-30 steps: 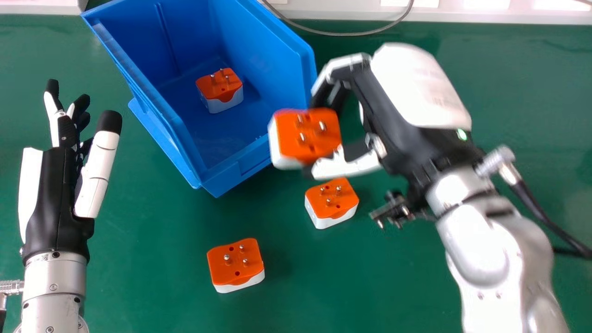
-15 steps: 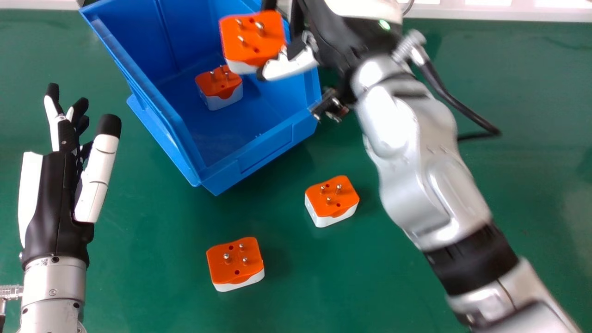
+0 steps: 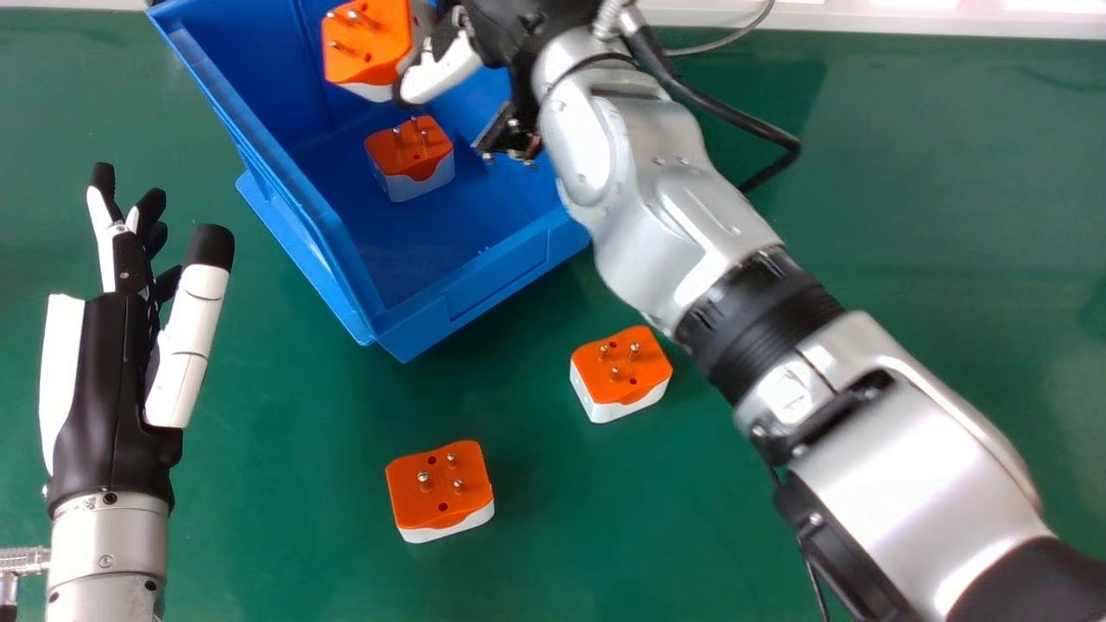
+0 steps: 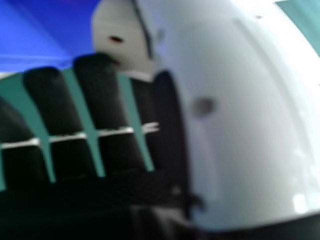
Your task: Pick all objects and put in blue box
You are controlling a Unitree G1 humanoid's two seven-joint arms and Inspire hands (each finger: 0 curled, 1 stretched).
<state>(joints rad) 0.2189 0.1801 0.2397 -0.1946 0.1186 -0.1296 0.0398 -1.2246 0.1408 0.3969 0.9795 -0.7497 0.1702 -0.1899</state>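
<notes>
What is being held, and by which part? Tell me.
The right robot hand holds an orange-and-white adapter by its right end in the head view.

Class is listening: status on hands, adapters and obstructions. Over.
Right hand pinching one adapter over blue box. Left hand open, idle. Boxed adapter may crowd the drop. Two adapters on table.

From over here I count four orange-and-white plugs (image 3: 438, 492), one blue box (image 3: 497, 285), one green table (image 3: 294, 518) and one thin grey cable (image 3: 734, 36) by its far edge.

blue box (image 3: 484, 298): smooth plastic | plugs (image 3: 612, 380): plastic | right forearm (image 3: 899, 466): shiny metal | tabletop (image 3: 285, 553): glossy
</notes>
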